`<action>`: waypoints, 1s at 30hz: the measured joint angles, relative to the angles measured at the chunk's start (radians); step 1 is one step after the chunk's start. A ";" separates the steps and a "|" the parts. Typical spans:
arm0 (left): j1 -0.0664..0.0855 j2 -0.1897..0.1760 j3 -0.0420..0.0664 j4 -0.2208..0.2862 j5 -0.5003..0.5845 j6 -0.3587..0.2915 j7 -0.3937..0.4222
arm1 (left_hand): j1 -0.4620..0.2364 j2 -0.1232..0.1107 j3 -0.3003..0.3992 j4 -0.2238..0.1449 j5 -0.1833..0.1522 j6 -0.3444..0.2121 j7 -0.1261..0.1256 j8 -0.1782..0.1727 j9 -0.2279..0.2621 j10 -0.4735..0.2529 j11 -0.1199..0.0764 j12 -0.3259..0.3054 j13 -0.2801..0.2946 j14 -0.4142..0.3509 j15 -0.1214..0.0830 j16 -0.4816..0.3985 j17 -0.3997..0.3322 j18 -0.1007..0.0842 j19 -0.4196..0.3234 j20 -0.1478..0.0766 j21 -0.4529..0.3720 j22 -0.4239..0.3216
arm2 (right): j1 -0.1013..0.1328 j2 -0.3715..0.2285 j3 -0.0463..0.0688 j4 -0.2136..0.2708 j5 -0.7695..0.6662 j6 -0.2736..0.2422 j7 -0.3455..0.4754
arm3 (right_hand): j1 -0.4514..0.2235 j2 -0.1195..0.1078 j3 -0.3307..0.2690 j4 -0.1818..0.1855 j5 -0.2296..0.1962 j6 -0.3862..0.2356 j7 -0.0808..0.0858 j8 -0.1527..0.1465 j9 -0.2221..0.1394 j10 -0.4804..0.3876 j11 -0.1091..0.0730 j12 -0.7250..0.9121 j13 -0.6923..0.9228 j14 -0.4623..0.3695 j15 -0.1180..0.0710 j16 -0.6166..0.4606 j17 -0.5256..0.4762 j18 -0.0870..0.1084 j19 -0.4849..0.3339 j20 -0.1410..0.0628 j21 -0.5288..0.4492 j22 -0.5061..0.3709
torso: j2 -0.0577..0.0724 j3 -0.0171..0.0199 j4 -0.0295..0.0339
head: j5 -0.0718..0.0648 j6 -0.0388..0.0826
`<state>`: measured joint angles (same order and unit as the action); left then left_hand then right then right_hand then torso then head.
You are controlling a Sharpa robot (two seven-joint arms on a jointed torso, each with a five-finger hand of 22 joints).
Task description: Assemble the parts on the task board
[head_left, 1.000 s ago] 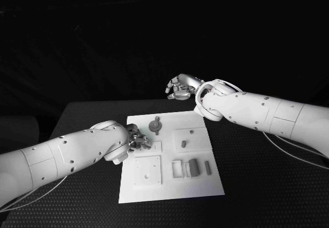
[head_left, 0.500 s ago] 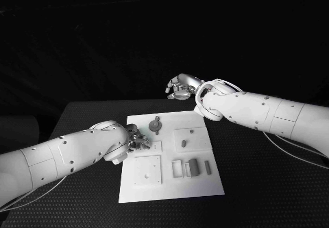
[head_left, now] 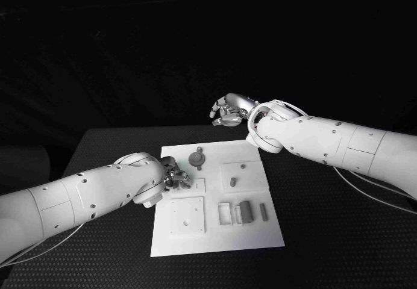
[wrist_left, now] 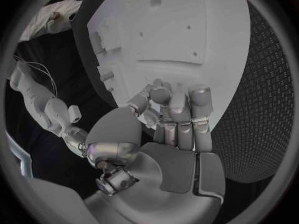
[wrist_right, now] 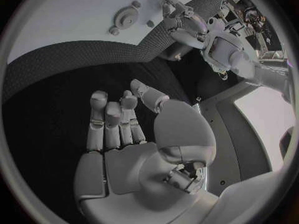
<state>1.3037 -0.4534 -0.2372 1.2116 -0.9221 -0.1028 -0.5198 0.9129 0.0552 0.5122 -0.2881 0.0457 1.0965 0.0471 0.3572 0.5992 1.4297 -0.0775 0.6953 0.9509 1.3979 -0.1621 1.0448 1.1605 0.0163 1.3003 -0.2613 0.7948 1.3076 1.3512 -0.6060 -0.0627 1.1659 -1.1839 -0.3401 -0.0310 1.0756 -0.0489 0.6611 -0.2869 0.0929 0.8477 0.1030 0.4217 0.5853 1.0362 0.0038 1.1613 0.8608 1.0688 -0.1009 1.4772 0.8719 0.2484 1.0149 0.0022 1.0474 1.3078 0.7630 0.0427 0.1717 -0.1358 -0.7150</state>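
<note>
Head view gives you the task board (head_left: 217, 241) lying in the middle of the black table (head_left: 330, 241), long side running away from the robot. Your left hand (head_left: 177, 178) is down over the board's left edge, about halfway along it, fingers bunched close together with their tips at the board surface beside a small square recess; from your left wrist view the left hand (wrist_left: 168, 119) has its fingers (wrist_left: 201, 97) curled forward onto the white plate (wrist_left: 187, 30), and you cannot tell whether a part is pinched under them. Your right hand (head_left: 229, 111) hangs in the air past the far end of the board, well apart from it, its fingers curled in; your right wrist view shows that hand (wrist_right: 131, 134) with nothing in it, fingers (wrist_right: 99, 109) drawn partly in against the black backdrop beyond the table's edge. On the board you have a round part with a tab at each end (head_left: 198, 159) near the far edge, a small upright part (head_left: 233, 180) in the right-hand panel, and a row of narrow blocks (head_left: 244, 211) toward the near right. Your right wrist view also catches the round part (wrist_right: 126, 19) on the board (wrist_right: 62, 20), with the left hand (wrist_right: 187, 20) just beside it
</note>
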 measured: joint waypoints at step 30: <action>0.000 0.016 0.002 -0.008 -0.097 0.036 0.002 | -0.038 -0.010 0.022 0.017 0.007 0.015 0.005 0.021 0.016 -0.002 -0.012 0.013 -0.017 -0.011 -0.016 0.059 -0.055 0.000 -0.003 0.000 0.015 0.000 | 0.000 0.003 0.000 0.001 0.001 0.006 0.000 | 0.000 0.000 0.000 0.000 0.000 0.000 0.000 0.000 0.001 0.000 0.000 0.000 0.001 0.001 -0.002 0.000 0.000 0.000 0.000 0.000 0.000 0.000 | 0.000 0.0002 -0.0001 | 0.001 -0.004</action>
<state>1.3037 -0.4378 -0.2356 1.2035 -1.0195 -0.0673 -0.5182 0.8745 0.0455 0.5344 -0.2716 0.0531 1.1117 0.0518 0.3786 0.6156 1.4276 -0.0895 0.7079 0.9336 1.3869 -0.1781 1.1036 1.1059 0.0164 1.2968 -0.2609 0.8102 1.3073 1.3512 -0.6031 -0.0627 1.1670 -1.1832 -0.3342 -0.0306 1.0756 -0.0489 0.6611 -0.2869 0.0929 0.8477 0.1031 0.4217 0.5860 1.0362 0.0038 1.1613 0.8614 1.0697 -0.1032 1.4772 0.8718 0.2484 1.0149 0.0023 1.0474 1.3078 0.7631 0.0429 0.1716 -0.1347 -0.7193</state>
